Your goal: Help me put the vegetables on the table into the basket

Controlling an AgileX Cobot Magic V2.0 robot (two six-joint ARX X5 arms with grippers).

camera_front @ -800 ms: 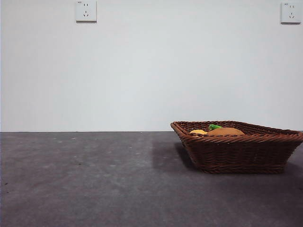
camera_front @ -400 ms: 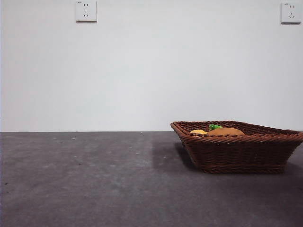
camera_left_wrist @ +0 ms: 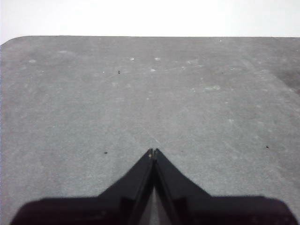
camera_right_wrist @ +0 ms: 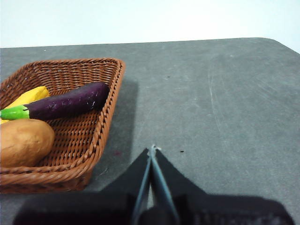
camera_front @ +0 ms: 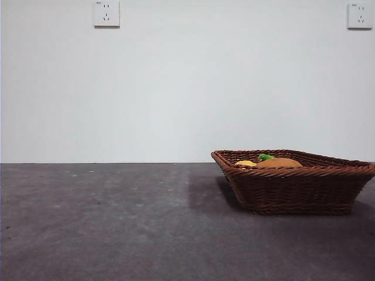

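Note:
The brown wicker basket (camera_front: 293, 182) stands on the dark grey table (camera_front: 117, 222) at the right. In the right wrist view the basket (camera_right_wrist: 110, 103) holds the purple eggplant (camera_right_wrist: 65, 103) with its green stem, the yellow piece (camera_right_wrist: 28, 97) and the tan potato (camera_right_wrist: 23, 140). In the front view only the tops of the yellow piece (camera_front: 245, 163), the green stem (camera_front: 265, 157) and the potato (camera_front: 279, 163) show above the rim. My right gripper (camera_right_wrist: 152, 150) is shut and empty beside the basket. My left gripper (camera_left_wrist: 153, 152) is shut and empty over bare table.
A white wall stands behind the table with two power sockets (camera_front: 106, 13) (camera_front: 359, 15) high up. The table's far edge and a rounded corner (camera_left_wrist: 18, 40) show in the left wrist view.

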